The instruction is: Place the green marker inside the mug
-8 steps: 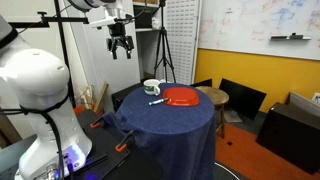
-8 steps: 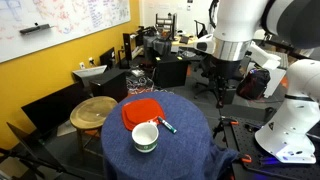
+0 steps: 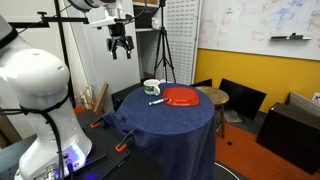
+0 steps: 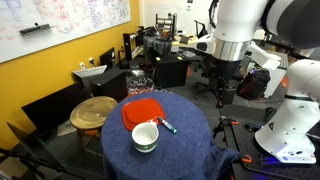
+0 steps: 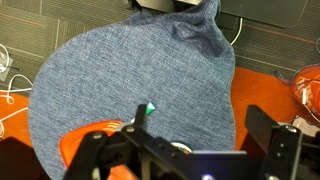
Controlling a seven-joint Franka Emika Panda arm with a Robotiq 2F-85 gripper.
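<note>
**Operator:** Where's my gripper, and is it holding anything?

**Spotter:** Your gripper hangs high above the table, well apart from everything on it and off to one side of the top. In the wrist view its two fingers stand spread wide, with blue cloth, the marker's green tip and the edge of the mug showing between them. It is parted and pinching nothing.

**Operator:** And the green marker?

**Spotter:** The green marker lies flat on the cloth, outside both containers. In the wrist view you can pick out its green tip just above your gripper's housing. It sits just beside the mug and near the rim of the red dish. I can't tell whether it touches either one.

**Operator:** What about the mug?

**Spotter:** It stands upright with its mouth open to the ceiling, close to the dish, in both exterior views. From the higher camera the hollow looks like plain mug wall and bottom, though at this size I wouldn't swear to it. The dish next to it lies flat and shows its red face.
</note>
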